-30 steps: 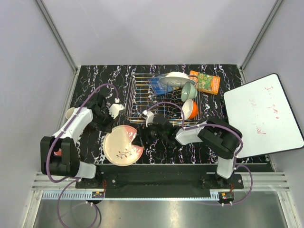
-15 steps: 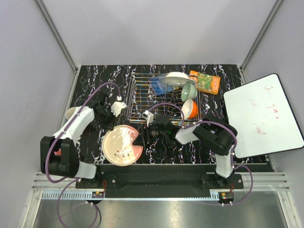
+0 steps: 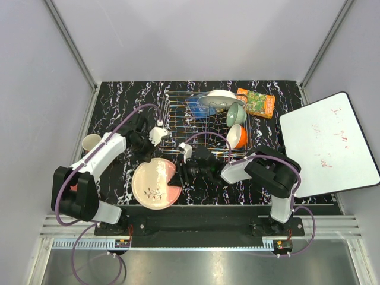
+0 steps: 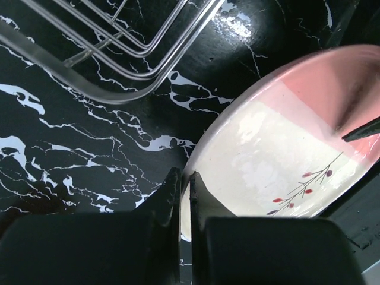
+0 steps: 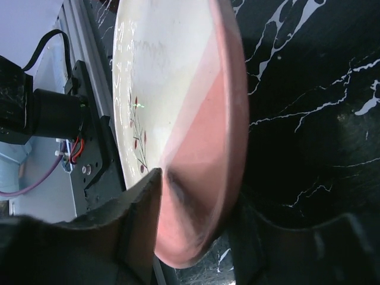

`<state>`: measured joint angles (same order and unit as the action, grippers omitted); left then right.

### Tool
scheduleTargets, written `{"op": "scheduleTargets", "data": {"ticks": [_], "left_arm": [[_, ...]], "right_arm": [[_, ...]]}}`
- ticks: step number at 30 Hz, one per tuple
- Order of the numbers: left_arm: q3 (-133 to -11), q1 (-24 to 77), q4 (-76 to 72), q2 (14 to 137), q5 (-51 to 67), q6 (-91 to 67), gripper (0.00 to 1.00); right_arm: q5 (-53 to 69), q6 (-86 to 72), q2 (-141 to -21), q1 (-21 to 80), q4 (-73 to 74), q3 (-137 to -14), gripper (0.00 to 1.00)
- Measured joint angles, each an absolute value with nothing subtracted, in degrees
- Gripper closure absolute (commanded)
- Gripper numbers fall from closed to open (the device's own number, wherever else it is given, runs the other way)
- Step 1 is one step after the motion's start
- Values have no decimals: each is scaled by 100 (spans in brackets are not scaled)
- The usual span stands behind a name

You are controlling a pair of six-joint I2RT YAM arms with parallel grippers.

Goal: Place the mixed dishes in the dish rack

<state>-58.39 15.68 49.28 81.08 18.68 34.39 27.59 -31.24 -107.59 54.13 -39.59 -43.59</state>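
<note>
The pink-and-cream plate with the leaf sprig [image 3: 153, 185] is at the front, tilted off the black marble table. My left gripper [image 3: 147, 159] is shut on its far rim, and the left wrist view shows the rim pinched between the fingers [image 4: 184, 184], [image 4: 279, 142]. My right gripper [image 3: 178, 175] is closing on the plate's right, pink edge [image 5: 199, 196], [image 5: 178, 89]. The wire dish rack [image 3: 178, 127] holds a white plate [image 3: 217, 98], a pale green bowl [image 3: 236, 114] and an orange-outside bowl [image 3: 238, 136]. A small cup [image 3: 90, 141] stands at the far left.
A blue packet [image 3: 196, 108] lies in the rack and an orange packet [image 3: 256, 102] lies beside its far right corner. A white board with red writing [image 3: 326, 145] is on the right. The rack's corner wire [image 4: 107, 98] is just beyond the plate.
My left gripper has moved right, still shut on the plate's far rim. The plate has shifted slightly right, and my right gripper is closing on it.
</note>
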Motion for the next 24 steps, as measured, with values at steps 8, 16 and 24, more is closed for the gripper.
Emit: {"op": "scheduleTargets", "data": {"ticks": [8, 16, 24], "left_arm": [[-5937, 1719, 5135, 8055, 1704, 3350, 100], [-5977, 1828, 5216, 7889, 1619, 3229, 68], [-6827, 1278, 5808, 7581, 1953, 2735, 1]], "right_arm": [[2840, -3983, -10634, 5402, -3743, -4342, 100], [2724, -3964, -10291, 5424, -3649, -4204, 100], [1861, -2554, -8886, 5717, -2161, -4285, 100]]}}
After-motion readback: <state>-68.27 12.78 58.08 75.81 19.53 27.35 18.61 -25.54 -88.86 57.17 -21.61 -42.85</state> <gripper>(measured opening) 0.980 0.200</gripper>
